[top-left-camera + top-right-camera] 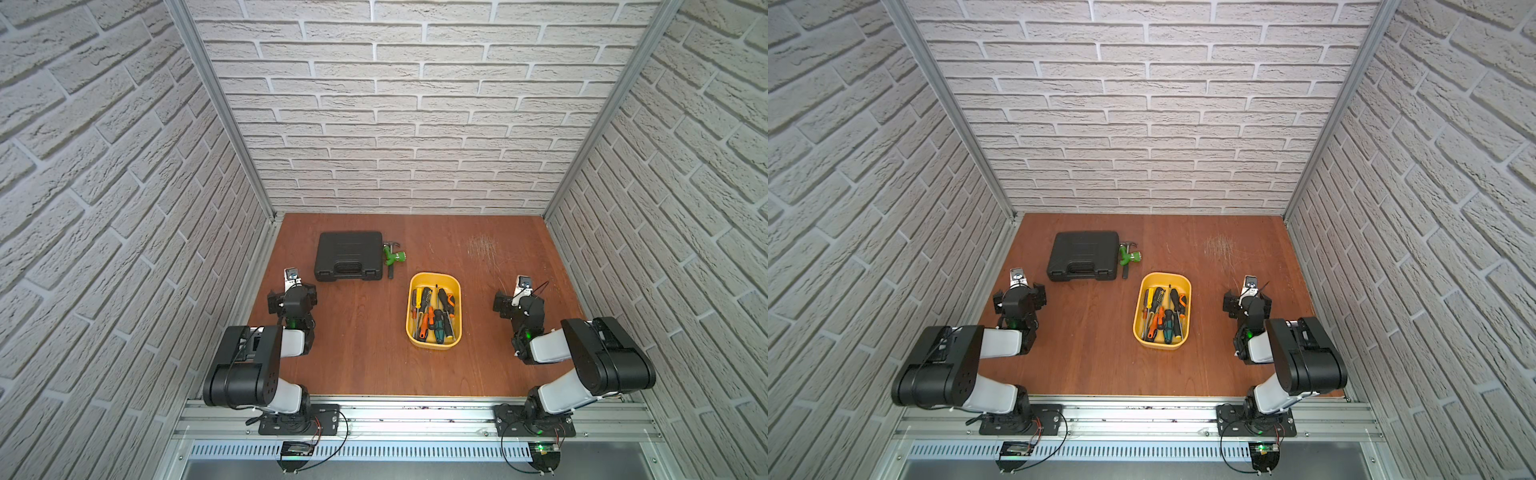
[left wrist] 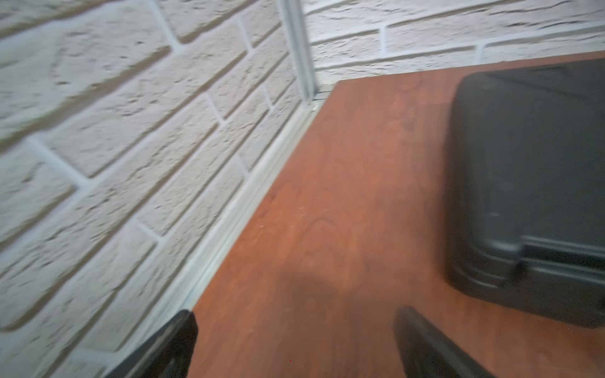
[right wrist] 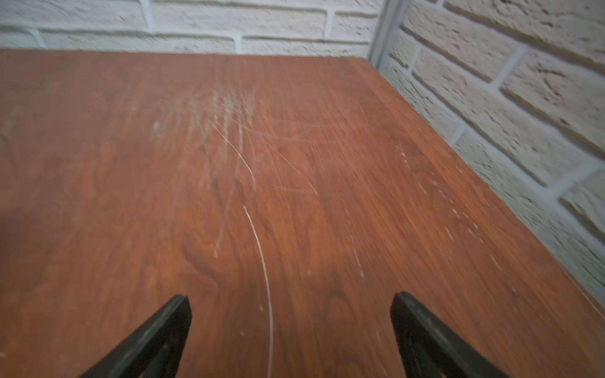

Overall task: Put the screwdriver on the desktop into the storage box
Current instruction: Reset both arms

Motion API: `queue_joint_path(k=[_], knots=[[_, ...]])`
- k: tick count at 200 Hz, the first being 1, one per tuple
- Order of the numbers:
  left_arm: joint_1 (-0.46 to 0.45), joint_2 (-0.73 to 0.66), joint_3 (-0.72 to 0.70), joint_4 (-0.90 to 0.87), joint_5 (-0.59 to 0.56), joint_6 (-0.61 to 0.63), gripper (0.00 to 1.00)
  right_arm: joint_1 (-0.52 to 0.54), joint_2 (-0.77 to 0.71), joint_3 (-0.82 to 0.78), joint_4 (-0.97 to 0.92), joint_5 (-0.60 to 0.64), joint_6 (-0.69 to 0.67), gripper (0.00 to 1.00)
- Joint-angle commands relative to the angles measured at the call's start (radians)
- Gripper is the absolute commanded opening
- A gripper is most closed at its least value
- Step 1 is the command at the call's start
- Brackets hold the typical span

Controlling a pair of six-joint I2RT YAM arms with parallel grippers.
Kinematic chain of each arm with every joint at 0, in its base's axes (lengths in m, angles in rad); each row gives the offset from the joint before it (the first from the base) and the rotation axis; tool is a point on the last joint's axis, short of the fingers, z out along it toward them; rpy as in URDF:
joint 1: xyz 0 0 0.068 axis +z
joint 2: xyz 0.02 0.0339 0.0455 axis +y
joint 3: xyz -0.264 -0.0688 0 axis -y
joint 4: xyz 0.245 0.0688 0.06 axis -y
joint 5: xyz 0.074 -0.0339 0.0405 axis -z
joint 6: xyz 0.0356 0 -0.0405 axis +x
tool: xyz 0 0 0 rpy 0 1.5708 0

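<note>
Left arm (image 1: 249, 361): nearest the lens with its twin, folded up to the left of the storage box (image 1: 434, 345) and well apart from it.
Right arm (image 1: 602, 357): folded the same way to the right of the storage box, also well apart.
Desktop (image 1: 361, 365): reddish-brown wood grain, and the largest thing here. Its pale scratched patch (image 1: 482, 247) lies beyond the storage box, to the right.
Tool case (image 1: 348, 255): black hard shell, shut, beyond the storage box and to its left. Any lettering on the moulded lid is too small to read.
Storage box: a bright-yellow tub lying lengthwise towards the back wall, seen in both top views (image 1: 1160, 344).
Screwdrivers (image 1: 434, 309): every one that shows lies inside the storage box, heaped and crossing. The handles are black-and-yellow, orange-and-black and green-and-black. Their number is hard to make out and no brand is legible.
Claw hammer (image 1: 391, 272): just beside the tool case, beyond the storage box's far left corner. It is partly covered.
Green piece (image 1: 395, 257): lies across the hammer; what it is I cannot tell.
Left gripper (image 2: 296, 327): released, with the jaws spread wide over bare desktop. Only the fingertips (image 2: 181, 330) enter the blurred left wrist view.
Right gripper (image 3: 291, 311): released, with the jaws equally wide and the fingertips (image 3: 178, 314) cut off at the frame edge.
Left wrist view only: a close look at the tool case (image 2: 530, 183), which is cut off.
Right wrist view only: a close look at the scratched patch (image 3: 222, 121).
Both wrist views: the storage box lies outside them.
</note>
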Motion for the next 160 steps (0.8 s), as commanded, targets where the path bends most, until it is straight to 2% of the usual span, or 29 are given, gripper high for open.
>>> queue_joint_path(k=[1,10,21,29,38,45,50,63,76,92,160], knots=[[-0.008,0.036,0.015,0.074,0.124,0.012,0.98,-0.012,-0.020,0.082,0.001,-0.087,0.003,0.99],[0.050,0.048,0.032,0.072,0.194,-0.025,0.98,-0.010,-0.059,0.136,-0.175,-0.049,0.017,0.99],[0.094,0.020,0.059,-0.040,0.268,-0.068,0.98,-0.003,-0.020,0.105,-0.061,-0.054,0.003,0.99],[0.083,0.047,0.059,0.016,0.236,-0.050,0.98,-0.003,-0.002,0.087,0.009,-0.046,0.003,0.99],[0.077,0.027,0.083,-0.068,0.228,-0.058,0.98,-0.003,-0.032,0.089,-0.040,-0.015,0.016,0.99],[0.066,0.047,0.077,-0.013,0.202,-0.040,0.98,-0.002,-0.049,0.099,-0.084,-0.010,0.017,0.99],[0.058,0.039,0.082,-0.044,0.200,-0.036,0.98,0.000,-0.052,0.106,-0.105,-0.012,0.017,0.99],[0.049,0.046,0.081,-0.023,0.183,-0.025,0.98,0.011,-0.033,0.105,-0.074,-0.002,0.002,0.99],[0.049,0.041,0.081,-0.031,0.187,-0.028,0.98,0.016,-0.012,0.099,-0.026,0.004,-0.004,0.99],[0.046,0.040,0.081,-0.034,0.186,-0.026,0.98,0.019,-0.027,0.110,-0.072,0.006,-0.006,0.99],[0.056,0.038,0.088,-0.051,0.220,-0.026,0.98,0.020,-0.018,0.105,-0.047,0.009,-0.008,0.99]])
